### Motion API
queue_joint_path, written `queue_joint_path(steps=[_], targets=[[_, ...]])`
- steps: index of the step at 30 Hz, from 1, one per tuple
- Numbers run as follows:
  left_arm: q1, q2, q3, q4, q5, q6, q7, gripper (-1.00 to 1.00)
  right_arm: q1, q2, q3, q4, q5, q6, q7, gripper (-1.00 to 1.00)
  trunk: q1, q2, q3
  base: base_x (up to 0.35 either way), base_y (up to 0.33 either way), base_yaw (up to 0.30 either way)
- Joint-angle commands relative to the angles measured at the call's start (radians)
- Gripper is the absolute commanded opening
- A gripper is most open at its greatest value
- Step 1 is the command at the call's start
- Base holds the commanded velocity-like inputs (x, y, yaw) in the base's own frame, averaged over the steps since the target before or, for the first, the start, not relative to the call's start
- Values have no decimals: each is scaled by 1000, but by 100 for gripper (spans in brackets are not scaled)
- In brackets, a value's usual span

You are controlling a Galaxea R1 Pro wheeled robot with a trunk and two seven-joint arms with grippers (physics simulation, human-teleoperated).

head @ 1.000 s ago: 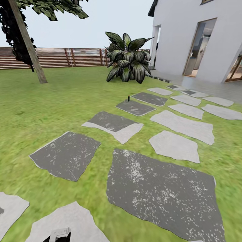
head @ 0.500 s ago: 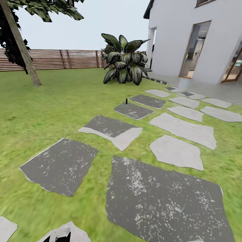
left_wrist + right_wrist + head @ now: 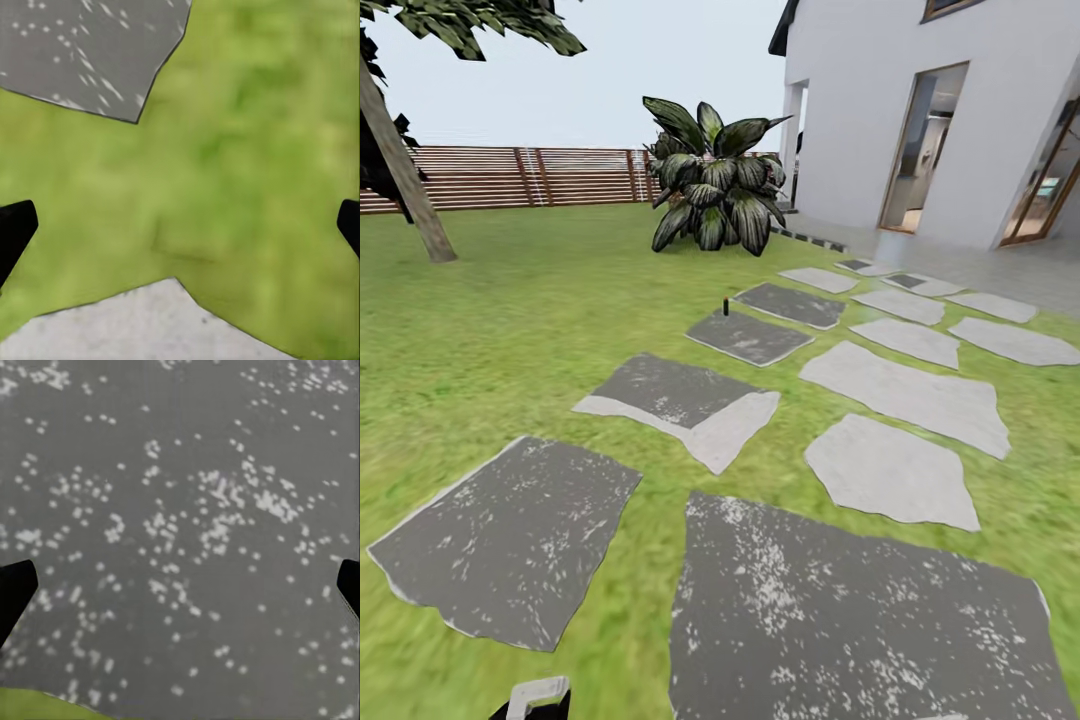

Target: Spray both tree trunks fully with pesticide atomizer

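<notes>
Garden crossing: lawn, stepping stones, one tree at the edge.

A small dark upright object point(image 3: 726, 306), too small to identify, stands on the far edge of a dark stepping stone point(image 3: 748, 337). A tree trunk point(image 3: 402, 185) leans at far left, its foliage cut off. Left pincer point(image 3: 180, 225) hangs wide open over grass, empty; right pincer point(image 3: 180, 585) likewise spread and empty over speckled grey stone point(image 3: 187, 510). Only fingertips show at each edge.

My view takes in one tree point(image 3: 400, 180), one broad-leaved plant point(image 3: 710, 185), one house point(image 3: 940, 110), and about a dozen stepping stones point(image 3: 680, 400).
</notes>
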Motion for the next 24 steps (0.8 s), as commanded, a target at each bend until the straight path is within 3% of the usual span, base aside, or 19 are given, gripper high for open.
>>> queue_joint_path(steps=[1,24], targets=[[0,0,0,0,0,0,0,100,0,0,0,0,0,0,0,100,0,0,0,335,79,-1],[0,0,-1,0,0,0,0,100,0,0,2,0,0,1,0,100,0,0,0,335,79,0]])
